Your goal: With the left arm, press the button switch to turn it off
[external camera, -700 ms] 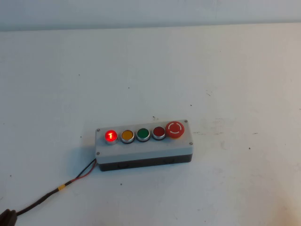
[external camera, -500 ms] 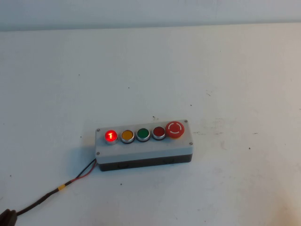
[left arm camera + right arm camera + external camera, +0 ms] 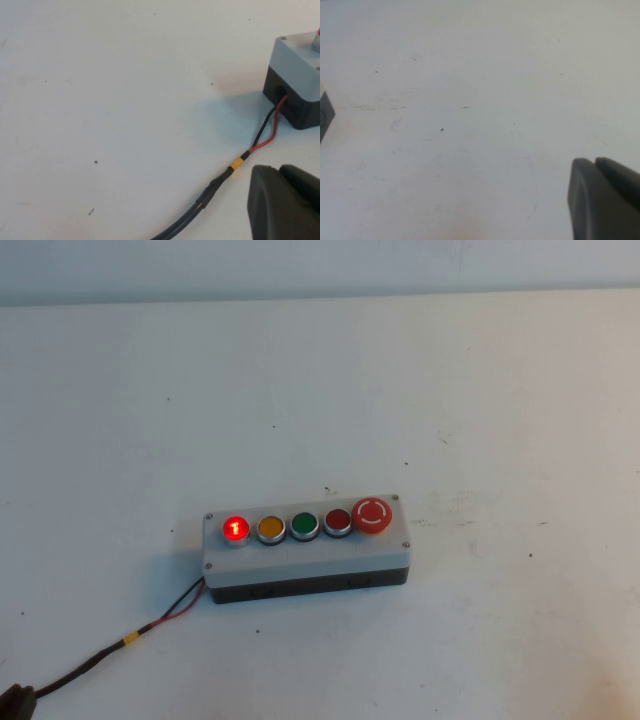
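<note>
The button switch glows bright red at the left end of the grey box, which lies on the white table. Of my arms, only the left gripper's tip shows in the high view. In the left wrist view, my left gripper is shut and empty. It hovers low over the table beside the box's cable, short of the box's left end. Only a sliver of the button shows there, at the picture's edge. My right gripper is shut and empty over bare table, well away from the box's corner.
Along the box from the lit button are a yellow button, a green button, a darker red button and a big red mushroom button. A black cable with red and black wires runs from the box's left end towards the table's front left.
</note>
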Action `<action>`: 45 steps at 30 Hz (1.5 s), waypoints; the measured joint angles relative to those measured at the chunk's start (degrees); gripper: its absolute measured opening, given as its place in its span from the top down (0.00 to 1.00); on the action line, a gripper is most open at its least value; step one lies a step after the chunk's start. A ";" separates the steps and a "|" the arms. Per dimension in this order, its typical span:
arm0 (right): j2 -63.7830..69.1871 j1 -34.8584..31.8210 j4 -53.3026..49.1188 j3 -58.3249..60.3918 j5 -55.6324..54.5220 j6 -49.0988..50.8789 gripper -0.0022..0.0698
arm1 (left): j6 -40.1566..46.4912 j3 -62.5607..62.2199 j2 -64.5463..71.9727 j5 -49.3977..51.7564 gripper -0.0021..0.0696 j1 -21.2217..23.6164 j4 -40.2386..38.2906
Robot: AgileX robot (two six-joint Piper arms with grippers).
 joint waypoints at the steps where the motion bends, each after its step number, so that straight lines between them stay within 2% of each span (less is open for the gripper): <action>1: 0.00 0.00 0.00 0.00 0.00 0.00 0.99 | 0.00 0.00 0.00 0.00 0.98 0.00 0.00; 15: 0.00 0.00 0.00 0.00 0.00 0.00 0.99 | -0.59 0.00 0.00 -0.22 0.98 0.00 -0.11; 18: 0.00 0.00 0.00 0.00 0.00 0.00 0.99 | -5.10 0.00 0.00 -1.81 0.98 0.00 -2.38; 23: 0.00 0.00 0.00 0.00 0.00 0.00 0.99 | -15.68 0.00 0.00 -10.09 0.98 0.00 -11.67; 28: 0.00 0.00 0.00 0.00 0.00 0.00 0.99 | -17.83 0.00 0.00 -16.40 0.98 0.00 -14.04; 31: 0.00 0.00 0.00 0.00 0.00 0.00 0.99 | -19.62 -0.18 0.00 -16.36 0.98 0.00 -16.25; 34: 0.00 0.00 0.00 0.00 0.00 0.00 0.99 | -20.27 -4.48 3.20 -8.67 0.98 0.00 -17.26; 39: 0.00 0.00 0.00 0.00 0.00 0.00 0.99 | -18.45 -20.75 16.86 9.85 0.98 0.00 -12.00; 45: 0.00 0.00 0.00 0.00 0.00 0.00 0.99 | -7.35 -39.72 38.22 30.78 0.98 0.00 -7.50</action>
